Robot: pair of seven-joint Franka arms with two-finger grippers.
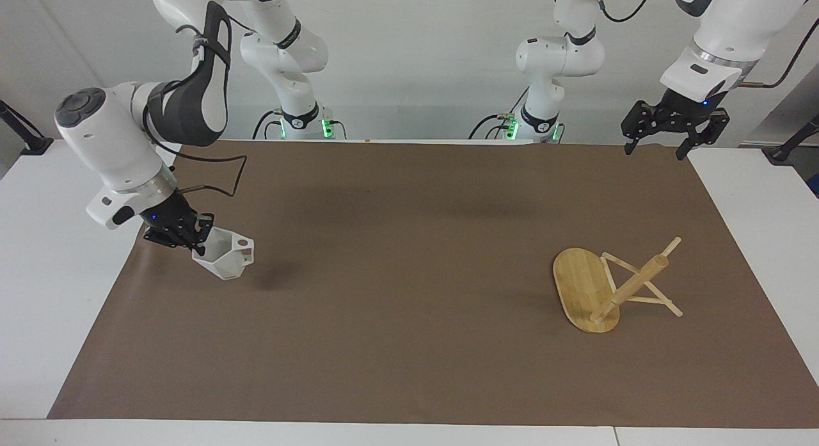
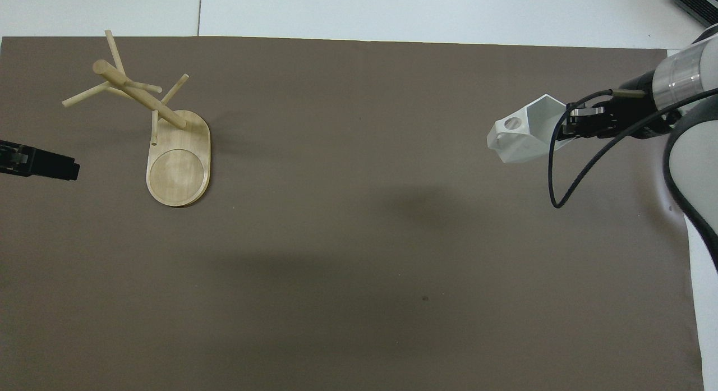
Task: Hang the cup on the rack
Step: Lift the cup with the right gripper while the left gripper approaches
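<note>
**Q:** Risks at that point?

**Me:** Start with my right gripper (image 1: 196,245). It pinched only one wall of the cup (image 1: 225,260) at the rim, on the side away from the tab handle. The cup hung tilted past the fingers, clear of the table (image 1: 409,369), at the right arm's end. With a faceted wall and a one-sided pinch, my guess was it could pivot or slip during the carry.

**Q:** And at the rack?

**Me:** The rack (image 1: 608,286) stood well apart from the cup, at the left arm's end. Its pegs were thin and the handle hole was small. If the hole came in off-axis, the tab would hit the peg instead of threading it. The rack looked light, so a push could slide or tip it.

**Q:** Gripper state?

**Me:** The right one was closed on the cup wall and touched nothing else. My left gripper (image 1: 657,148) waited over the table edge at its own end, with its fingers apart and nothing in them.
</note>
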